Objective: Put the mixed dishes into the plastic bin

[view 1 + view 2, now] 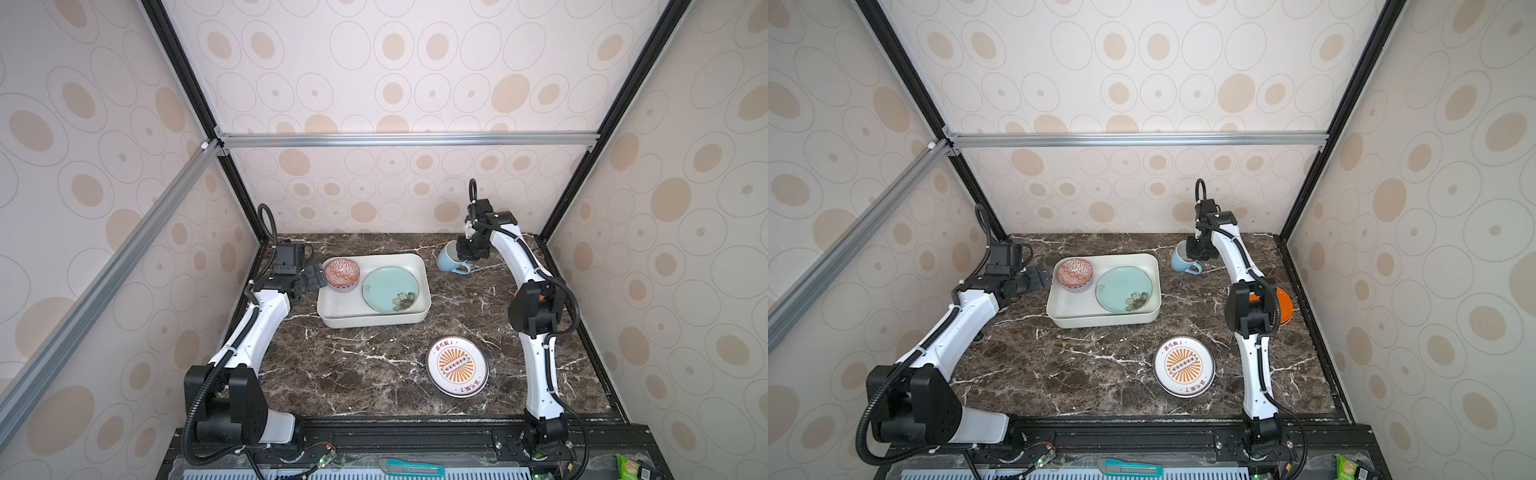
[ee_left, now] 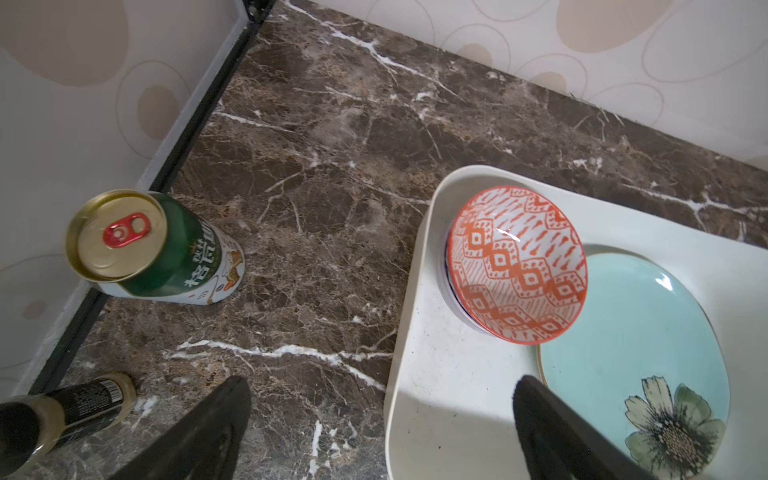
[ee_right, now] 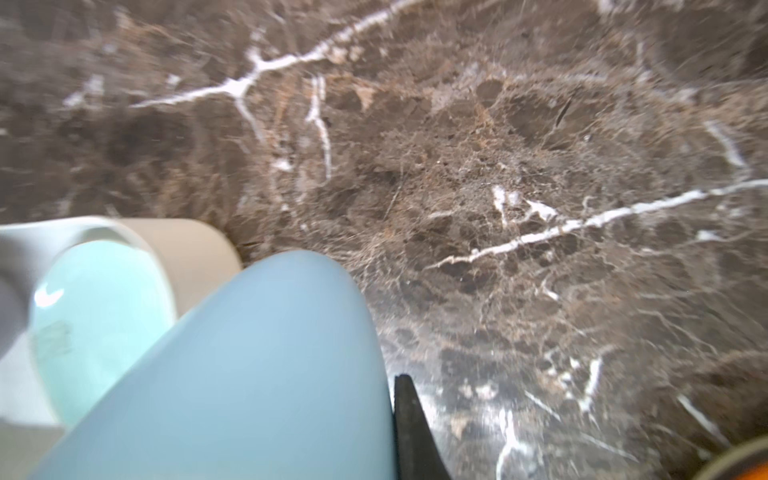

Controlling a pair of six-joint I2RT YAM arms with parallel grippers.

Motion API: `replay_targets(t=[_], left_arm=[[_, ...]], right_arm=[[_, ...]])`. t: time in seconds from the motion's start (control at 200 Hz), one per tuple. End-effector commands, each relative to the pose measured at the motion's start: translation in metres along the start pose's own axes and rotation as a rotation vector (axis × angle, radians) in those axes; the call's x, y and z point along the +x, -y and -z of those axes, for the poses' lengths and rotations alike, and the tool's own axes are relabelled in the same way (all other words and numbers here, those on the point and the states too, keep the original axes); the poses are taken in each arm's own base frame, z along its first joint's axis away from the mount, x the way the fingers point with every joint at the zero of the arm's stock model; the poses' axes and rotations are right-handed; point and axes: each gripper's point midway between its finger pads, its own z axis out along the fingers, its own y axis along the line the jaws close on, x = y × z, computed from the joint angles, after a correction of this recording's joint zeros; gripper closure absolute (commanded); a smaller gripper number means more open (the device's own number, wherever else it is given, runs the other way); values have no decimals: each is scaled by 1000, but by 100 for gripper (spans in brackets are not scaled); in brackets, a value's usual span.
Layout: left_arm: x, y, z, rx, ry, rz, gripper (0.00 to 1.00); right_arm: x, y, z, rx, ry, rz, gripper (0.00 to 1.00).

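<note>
Marble table [image 1: 365,374]: dark brown, white-veined.
Bin [image 1: 374,322]: white, shallow, left of centre on table; long axis left to right in both top views.
Bin contents: bowl [image 1: 342,272] in back-left corner; teal plate [image 1: 388,289] filling right half.
Mug [image 1: 448,257]: light blue, tilted, outside bin, just off its back-right corner; whether clear of table, cannot tell.
Right claw [image 1: 463,259]: closed on mug's wall at the rim.
Left claw [image 1: 318,276]: spread wide, empty, just beside bin's left rim, near bowl.
Bearing for next move: bin to the left of mug and right claw; right arm [image 1: 509,249] the nearer; judged a short carry left over the right rim.
Outside bin: sunburst plate [image 1: 456,366] front right; orange plate [image 1: 1285,305] partly hidden behind right arm.
Not for bin: can [image 2: 158,245] and jar [image 2: 62,411], near left wall.
</note>
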Motion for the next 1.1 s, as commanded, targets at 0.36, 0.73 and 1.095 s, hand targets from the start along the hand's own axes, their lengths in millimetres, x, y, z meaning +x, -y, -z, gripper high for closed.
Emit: replay_targets(t=[0.36, 0.73, 1.095], left_arm=[[2, -41, -57, -196, -89, -12, 1], [1, -29, -103, -179, -188, -64, 1], [30, 0, -130, -46, -281, -59, 3]], right_arm=[[41, -59, 83, -95, 58, 102, 90], [62, -77, 111, -100, 87, 153, 90], [65, -74, 117, -86, 97, 157, 90]])
